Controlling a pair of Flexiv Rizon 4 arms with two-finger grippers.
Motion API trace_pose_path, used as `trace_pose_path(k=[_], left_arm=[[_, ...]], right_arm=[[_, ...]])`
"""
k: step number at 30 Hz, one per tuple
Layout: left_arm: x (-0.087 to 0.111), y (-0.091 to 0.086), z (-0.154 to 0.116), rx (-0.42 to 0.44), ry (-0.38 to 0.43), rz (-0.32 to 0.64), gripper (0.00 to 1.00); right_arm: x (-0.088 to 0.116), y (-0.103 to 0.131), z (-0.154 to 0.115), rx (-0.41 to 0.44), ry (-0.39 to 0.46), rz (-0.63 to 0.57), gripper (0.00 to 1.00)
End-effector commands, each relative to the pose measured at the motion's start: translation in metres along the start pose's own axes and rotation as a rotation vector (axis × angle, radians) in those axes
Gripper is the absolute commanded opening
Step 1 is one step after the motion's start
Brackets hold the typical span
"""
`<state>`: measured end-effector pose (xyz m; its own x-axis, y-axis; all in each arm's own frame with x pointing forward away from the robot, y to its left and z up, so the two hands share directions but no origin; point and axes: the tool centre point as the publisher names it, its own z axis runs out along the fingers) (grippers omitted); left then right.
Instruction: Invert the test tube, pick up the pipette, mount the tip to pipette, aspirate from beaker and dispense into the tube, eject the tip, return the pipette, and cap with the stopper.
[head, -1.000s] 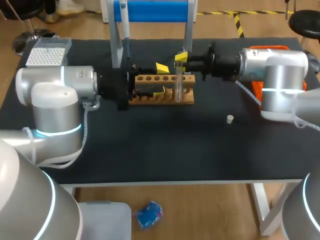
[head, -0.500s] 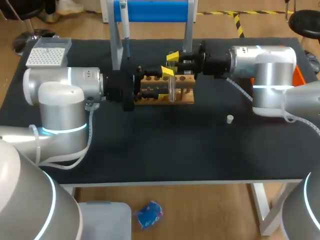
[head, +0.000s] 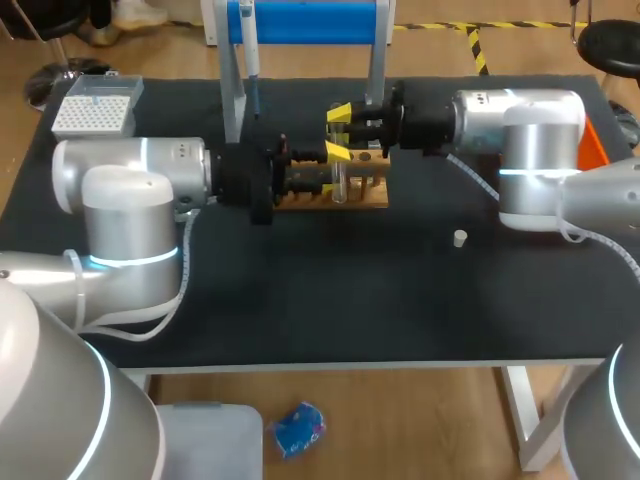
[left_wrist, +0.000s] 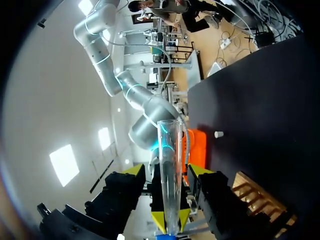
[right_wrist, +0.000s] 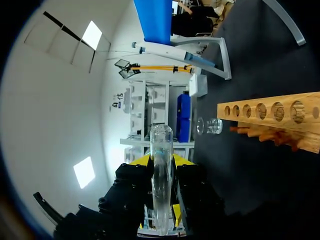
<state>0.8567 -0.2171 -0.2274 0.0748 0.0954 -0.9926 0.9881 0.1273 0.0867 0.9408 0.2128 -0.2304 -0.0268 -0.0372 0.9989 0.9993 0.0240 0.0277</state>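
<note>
A dark surface (head: 330, 300) carries a wooden rack (head: 360, 197) near its far side. The left arm (head: 130, 190) and the right arm (head: 530, 130) meet above this rack. The right hand (right_wrist: 161, 165) grips a clear tube (head: 340, 185) between its fingers. The left hand (left_wrist: 167, 172) is wide, one finger on each side of the same tube, with gaps. A small white stopper (head: 459, 238) lies on the surface, apart from the rack, on the right arm's side.
</note>
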Motion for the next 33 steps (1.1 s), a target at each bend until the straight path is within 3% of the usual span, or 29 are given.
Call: trace_pose_path(k=[1, 13, 17, 23, 24, 25, 33], left_arm=[[0.003, 0.001, 0.004, -0.004, -0.001, 0.001, 0.46], [0.011, 0.001, 0.005, -0.001, 0.003, -0.012, 0.27], [0.011, 0.002, 0.005, -0.022, -0.01, -0.01, 0.02], [0.01, 0.002, 0.007, -0.025, -0.017, -0.008, 0.0], [0.009, 0.002, 0.007, -0.023, -0.022, -0.008, 0.0], [0.008, 0.002, 0.006, -0.023, -0.028, -0.009, 0.0], [-0.008, 0.007, -0.004, -0.028, -0.023, 0.004, 0.0]], right_arm=[[0.001, 0.001, 0.0, 0.004, -0.004, 0.0, 0.0], [0.002, 0.002, 0.001, 0.006, -0.011, -0.001, 0.0], [0.002, 0.002, 0.001, 0.007, -0.015, -0.003, 0.0], [0.003, 0.002, 0.001, 0.009, -0.012, -0.006, 0.0], [0.003, 0.001, 0.001, 0.008, -0.011, -0.005, 0.23], [0.004, 0.001, 0.001, 0.004, -0.01, -0.006, 1.0], [0.01, -0.004, -0.021, -0.025, -0.045, -0.037, 1.0]])
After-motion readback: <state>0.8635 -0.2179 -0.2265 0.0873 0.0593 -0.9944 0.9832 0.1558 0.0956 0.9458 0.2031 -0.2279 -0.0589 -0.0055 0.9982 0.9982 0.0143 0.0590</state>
